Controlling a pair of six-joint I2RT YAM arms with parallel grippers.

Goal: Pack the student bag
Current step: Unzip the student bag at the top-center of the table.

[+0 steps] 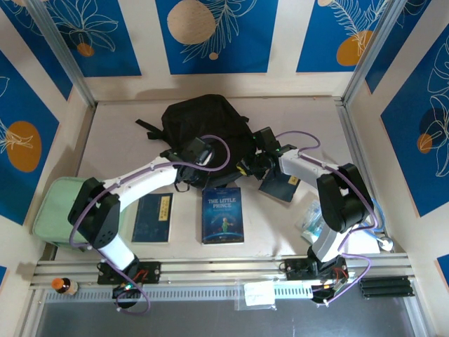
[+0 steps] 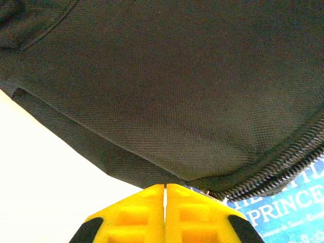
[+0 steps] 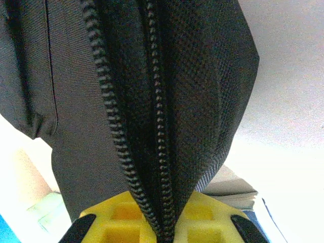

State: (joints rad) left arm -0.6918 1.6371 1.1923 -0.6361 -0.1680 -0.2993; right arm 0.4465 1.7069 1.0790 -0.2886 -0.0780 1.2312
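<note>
Wrist views: right gripper (image 3: 164, 234) squeezes the zip (image 3: 115, 147) of the student bag (image 1: 203, 119); left gripper (image 2: 165, 188) closed at its hem (image 2: 126, 169); from above, it lies near-to-far, round top far.

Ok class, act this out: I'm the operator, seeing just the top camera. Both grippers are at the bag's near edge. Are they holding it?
Observer: The right gripper is shut on the bag; two rows of zip teeth run down between its fingers.
Operator: And the left?
Observer: The left gripper is shut, tips at the bag's hem; whether cloth is pinched, I cannot tell.
Operator: Anything near it?
Observer: The blue book shows its title just past the zip edge.
</note>
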